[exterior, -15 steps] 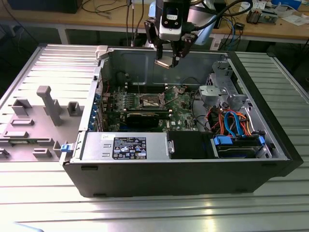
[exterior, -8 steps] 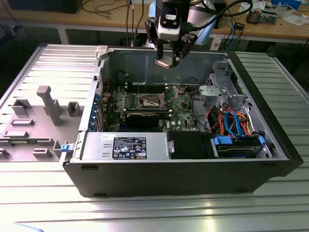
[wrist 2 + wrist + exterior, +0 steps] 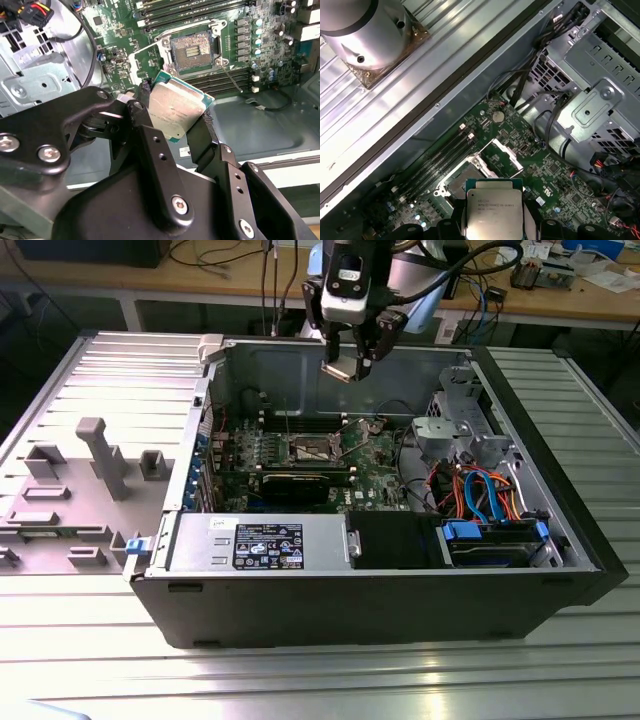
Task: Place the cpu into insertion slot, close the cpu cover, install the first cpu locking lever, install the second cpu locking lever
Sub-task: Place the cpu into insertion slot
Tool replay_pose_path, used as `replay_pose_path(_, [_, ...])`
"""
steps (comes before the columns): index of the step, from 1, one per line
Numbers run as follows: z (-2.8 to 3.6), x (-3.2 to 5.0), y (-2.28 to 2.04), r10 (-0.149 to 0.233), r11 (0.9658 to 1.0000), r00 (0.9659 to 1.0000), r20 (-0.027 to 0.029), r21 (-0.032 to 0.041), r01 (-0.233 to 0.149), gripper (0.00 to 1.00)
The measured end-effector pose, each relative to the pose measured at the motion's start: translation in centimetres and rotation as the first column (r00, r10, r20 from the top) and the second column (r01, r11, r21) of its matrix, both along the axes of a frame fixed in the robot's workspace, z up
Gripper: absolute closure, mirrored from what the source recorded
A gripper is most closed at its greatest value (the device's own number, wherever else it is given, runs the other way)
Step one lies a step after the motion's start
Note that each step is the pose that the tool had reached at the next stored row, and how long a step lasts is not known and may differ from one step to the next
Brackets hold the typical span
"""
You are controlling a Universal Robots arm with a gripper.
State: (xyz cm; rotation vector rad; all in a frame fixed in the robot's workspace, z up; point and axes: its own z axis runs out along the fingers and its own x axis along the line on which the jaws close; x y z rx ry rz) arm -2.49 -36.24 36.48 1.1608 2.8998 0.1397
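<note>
**Exterior view: held cpu hangs high over the insertion slot**

The gripper is clamped on the cpu, its fingers pinching two opposite edges, with the metal top facing the wrist cameras. From the gripper, the insertion slot lies at about seven o'clock in the exterior view, lower down on the green board and well apart. The cpu cover stands tipped open beside the bare slot, and nothing is seated in it.

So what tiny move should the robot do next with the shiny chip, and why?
Probably lower the cpu toward the insertion slot, keeping it lined up. The gripper holds the cpu in the air above the board, the cpu cover stands open, and the slot looks empty.
</note>
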Motion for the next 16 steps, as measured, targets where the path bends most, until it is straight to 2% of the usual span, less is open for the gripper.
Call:
replay_pose_path(5, [-0.01, -0.32, -0.25, -0.002, 1.0000, 1.0000, 0.0002, 0.0004, 0.002, 0.46])
replay_pose_path(16, [0.00, -0.32, -0.28, -0.005, 1.0000, 1.0000, 0.0001, 0.0003, 0.005, 0.46])
